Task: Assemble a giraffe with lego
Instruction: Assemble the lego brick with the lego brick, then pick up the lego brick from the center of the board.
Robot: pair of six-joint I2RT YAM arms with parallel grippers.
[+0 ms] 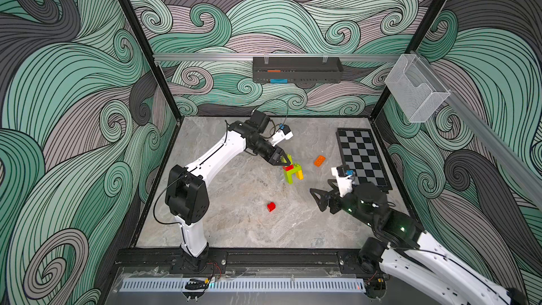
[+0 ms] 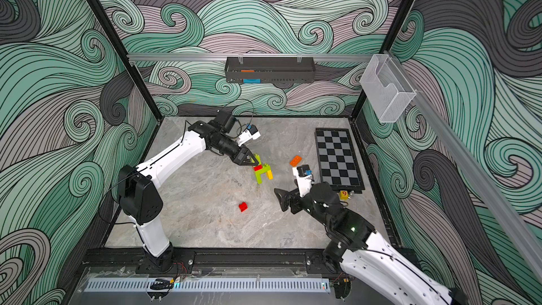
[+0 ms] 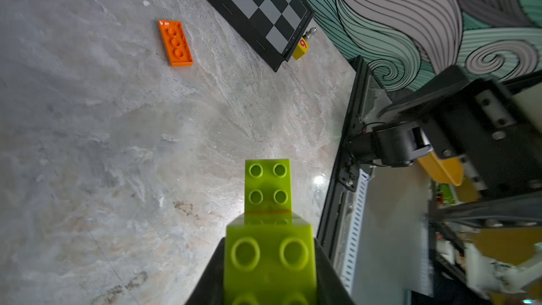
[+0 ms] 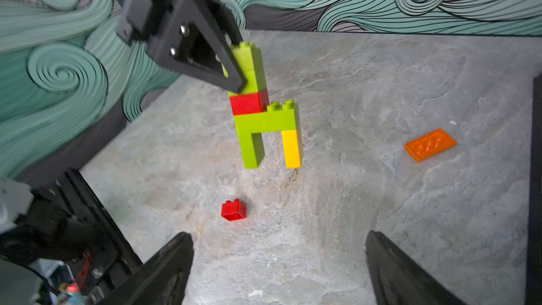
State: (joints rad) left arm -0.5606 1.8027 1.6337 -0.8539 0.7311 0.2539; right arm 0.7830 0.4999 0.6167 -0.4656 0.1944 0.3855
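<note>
The left arm point(image 1: 217, 154) and right arm point(image 1: 434, 269) wear white shells over black joint housings. Thin black cables point(image 1: 155, 205) loop beside the left and run along the right, where a small green light point(image 1: 402, 228) glows. The fingers point(image 4: 159, 36) are black triangular frames fastened with silver screws.

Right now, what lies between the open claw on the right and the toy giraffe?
Nothing: only bare table separates the right gripper from the giraffe, as both top views show.

Bare tabletop point(image 1: 234, 189) between giraffe point(image 1: 290, 176) and red brick point(image 1: 271, 206), left hand point(image 1: 286, 161) blocking the neck
</note>
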